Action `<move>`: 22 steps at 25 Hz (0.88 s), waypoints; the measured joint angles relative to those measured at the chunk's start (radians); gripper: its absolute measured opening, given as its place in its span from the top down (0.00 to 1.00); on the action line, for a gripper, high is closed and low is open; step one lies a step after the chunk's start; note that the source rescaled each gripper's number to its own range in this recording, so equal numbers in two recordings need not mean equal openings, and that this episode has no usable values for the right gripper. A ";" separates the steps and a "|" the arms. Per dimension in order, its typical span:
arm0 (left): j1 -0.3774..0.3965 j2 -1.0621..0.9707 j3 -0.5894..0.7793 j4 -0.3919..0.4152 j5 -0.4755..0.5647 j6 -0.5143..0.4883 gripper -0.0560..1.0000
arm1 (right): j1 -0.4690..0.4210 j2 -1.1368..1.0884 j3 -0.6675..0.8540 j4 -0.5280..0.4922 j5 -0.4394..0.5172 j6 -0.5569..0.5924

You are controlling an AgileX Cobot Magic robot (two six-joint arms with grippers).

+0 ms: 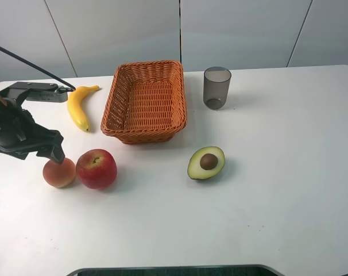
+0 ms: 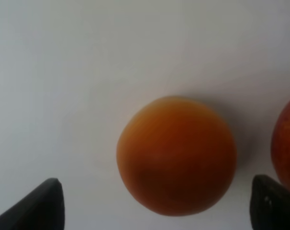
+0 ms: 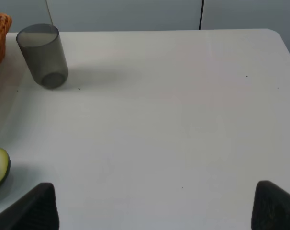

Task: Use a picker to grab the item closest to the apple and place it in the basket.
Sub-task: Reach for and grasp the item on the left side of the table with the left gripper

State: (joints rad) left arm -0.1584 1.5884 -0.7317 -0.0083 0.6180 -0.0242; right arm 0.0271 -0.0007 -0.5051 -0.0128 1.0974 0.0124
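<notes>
The small orange-pink fruit (image 1: 58, 172) lies on the white table, just to the left of the glossy red apple (image 1: 96, 168). The picker (image 1: 16, 129), a black jointed arm with a grey bar (image 1: 45, 95) and thin cable, reaches in from the left. Its clamp, my left gripper (image 1: 53, 152), hangs just above the fruit. The left wrist view shows the fruit (image 2: 176, 155) between the spread fingers of the open left gripper (image 2: 157, 191), with the apple's edge (image 2: 286, 143) beside it. The wicker basket (image 1: 144, 133) stands behind. My right gripper (image 3: 154, 201) is open over bare table.
A yellow banana (image 1: 79, 106) lies left of the basket, near the picker's grey bar. A grey translucent cup (image 1: 216, 87) stands right of the basket. A halved avocado (image 1: 207, 162) with its pit lies in front of the basket, to the right of the apple.
</notes>
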 joint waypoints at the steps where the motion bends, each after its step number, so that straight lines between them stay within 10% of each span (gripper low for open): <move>1: 0.000 0.002 0.000 0.000 -0.004 0.000 0.00 | 0.000 0.000 0.000 0.000 0.000 0.000; 22: -0.014 0.060 0.078 -0.021 -0.153 0.024 0.00 | 0.000 0.000 0.000 0.000 0.000 0.000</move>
State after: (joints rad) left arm -0.1728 1.6483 -0.6533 -0.0290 0.4646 0.0000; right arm 0.0271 -0.0007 -0.5051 -0.0128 1.0974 0.0124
